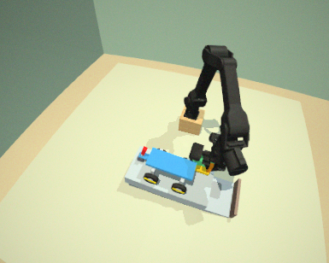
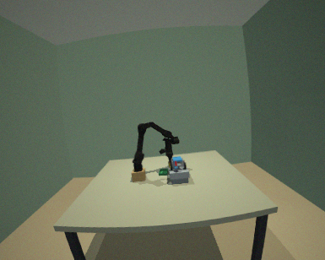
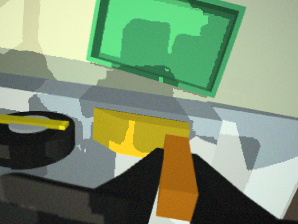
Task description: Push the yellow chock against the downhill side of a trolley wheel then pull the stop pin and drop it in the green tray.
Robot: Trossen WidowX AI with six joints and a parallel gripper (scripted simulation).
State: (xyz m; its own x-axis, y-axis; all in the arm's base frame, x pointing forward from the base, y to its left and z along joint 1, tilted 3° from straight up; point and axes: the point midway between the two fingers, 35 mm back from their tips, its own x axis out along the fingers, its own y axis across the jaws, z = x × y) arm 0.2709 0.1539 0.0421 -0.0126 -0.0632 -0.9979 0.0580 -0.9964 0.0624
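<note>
The blue trolley stands on the grey ramp. The red-headed stop pin stands at its uphill end. My gripper is shut on the orange handle of the yellow chock. The chock is low over or on the ramp, downhill of the trolley's far-side lower wheel, with a narrow gap between them in the wrist view. Whether its base touches the ramp, I cannot tell. The green tray lies beside the ramp.
A brown end board stands at the ramp's low end. The arm's wooden base block stands behind the ramp, on the tray's side. The trolley's near wheels rest on the ramp's near side.
</note>
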